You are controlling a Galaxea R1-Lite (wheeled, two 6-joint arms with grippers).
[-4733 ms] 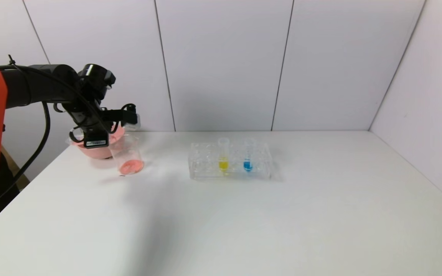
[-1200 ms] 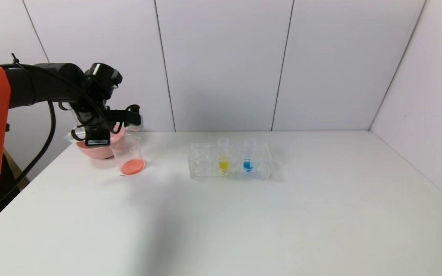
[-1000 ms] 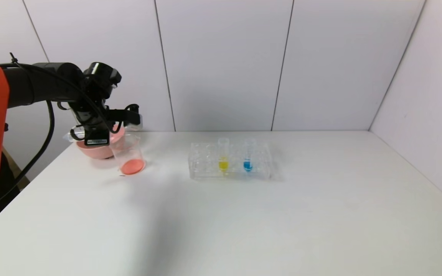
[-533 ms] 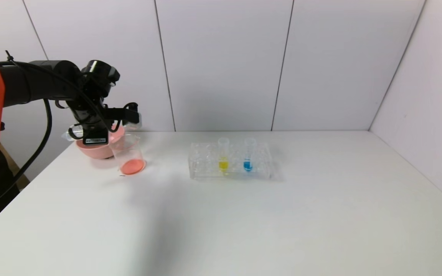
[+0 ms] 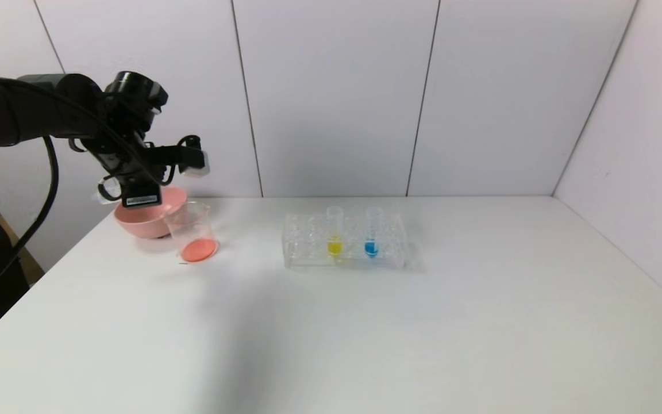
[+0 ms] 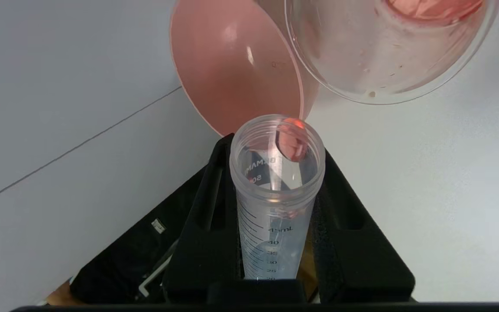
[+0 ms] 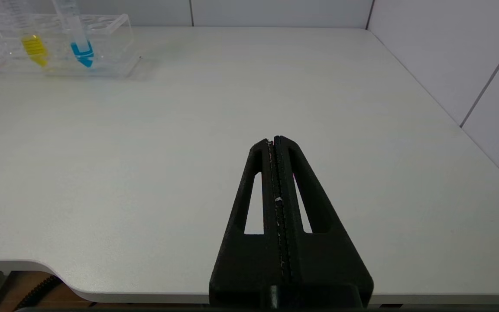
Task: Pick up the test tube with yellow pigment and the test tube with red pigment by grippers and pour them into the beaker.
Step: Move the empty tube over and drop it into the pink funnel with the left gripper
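Two tubes left in the rack, one emptied tube in the left claw

Two filled tubes stood upright in the clear rack [image 5: 345,241]: the test tube with yellow pigment [image 5: 334,233] and, just beside it, a tube with blue liquid [image 5: 372,233]. Both were well apart from the left claw [image 6: 277,203], far off to its right across the white table [image 5: 365,322].

The left claw was raised at the table's far left corner, above the pink bowl [image 5: 147,217] and up beside the beaker [image 5: 193,233]. It was clamped tight on the test tube with red pigment [image 6: 275,195], whose clear graduated body sat squeezed between the two black fingers [image 6: 206,225]. The wrist view looked straight into the tube's open mouth, which pointed out ahead of the claw; only a smear of orange-red clung inside the rim, and the rest of the tube looked clear.

The beaker stood on the table just below and ahead of the left claw, touching or nearly touching the pink bowl beside it. A shallow layer of orange-red liquid covered its bottom. In the head view the tube's mouth was above the bowl's near edge rather than over the beaker.

The right claw [image 7: 275,141] was held well above the table's near right edge, its fingers pressed together with nothing between them, the rack far ahead of it on the left.
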